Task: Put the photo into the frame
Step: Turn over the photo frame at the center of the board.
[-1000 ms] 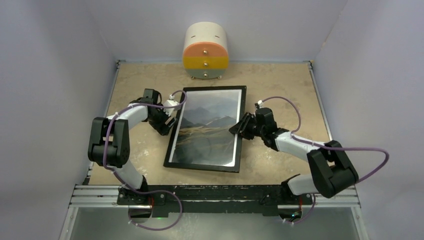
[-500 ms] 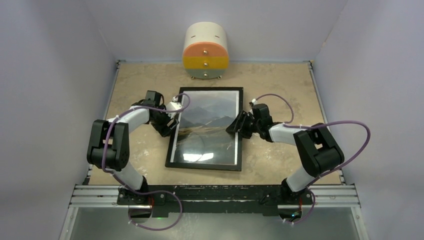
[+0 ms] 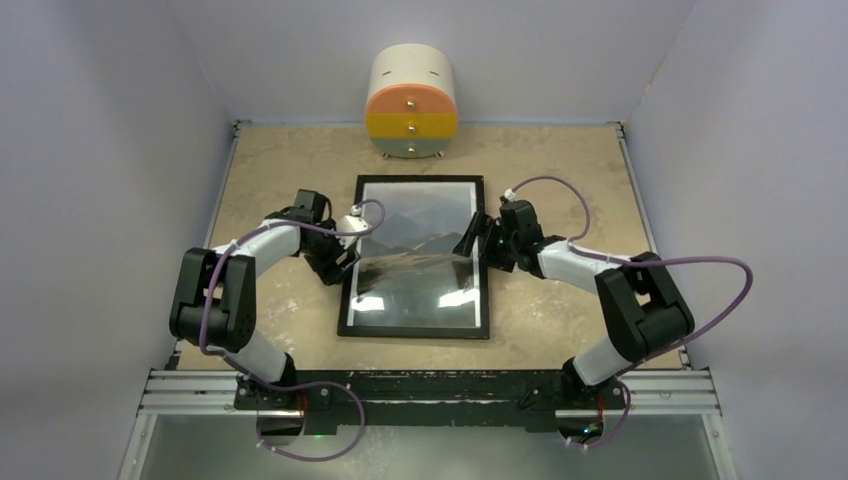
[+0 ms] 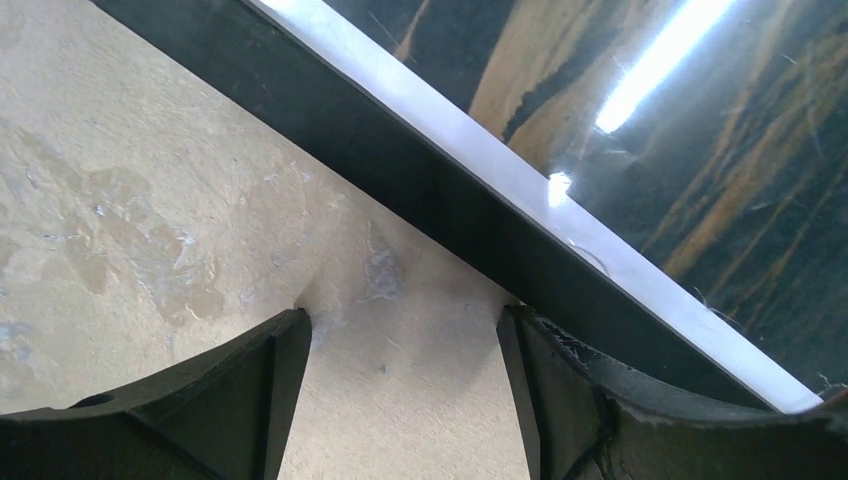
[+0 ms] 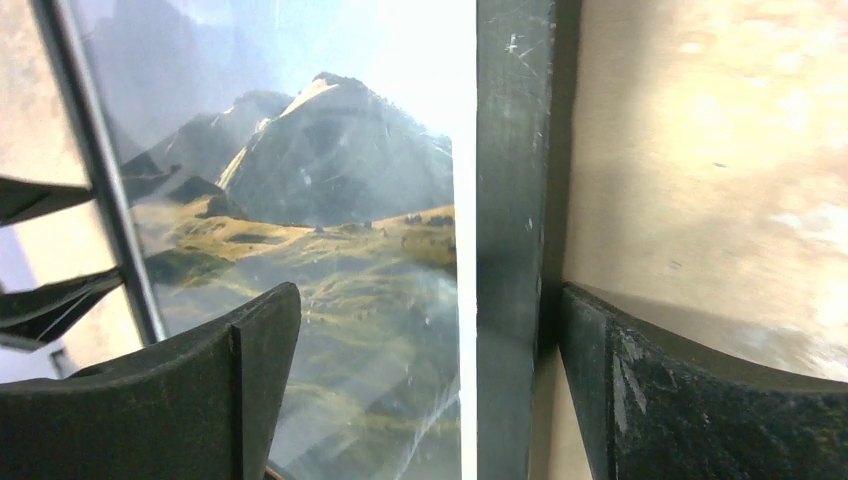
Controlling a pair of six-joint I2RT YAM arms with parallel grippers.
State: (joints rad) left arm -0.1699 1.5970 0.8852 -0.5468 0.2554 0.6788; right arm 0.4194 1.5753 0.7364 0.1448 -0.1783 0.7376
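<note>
Right fingers point(image 5: 200, 400) wide astride frame point(image 5: 512, 200) edge, left fingers point(image 4: 200, 400) parted empty over table point(image 4: 150, 200), tips in view, photo point(image 5: 330, 200) glare-streaked

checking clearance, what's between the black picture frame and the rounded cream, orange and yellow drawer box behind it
Only bare beige tabletop, in the top view, separates the thin black rectangular frame from the rounded cream, orange and yellow drawer box.

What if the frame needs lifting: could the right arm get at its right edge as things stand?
Probably yes: the right claw stands open astride the frame's right edge, one finger over the photo, one over the table.
</note>
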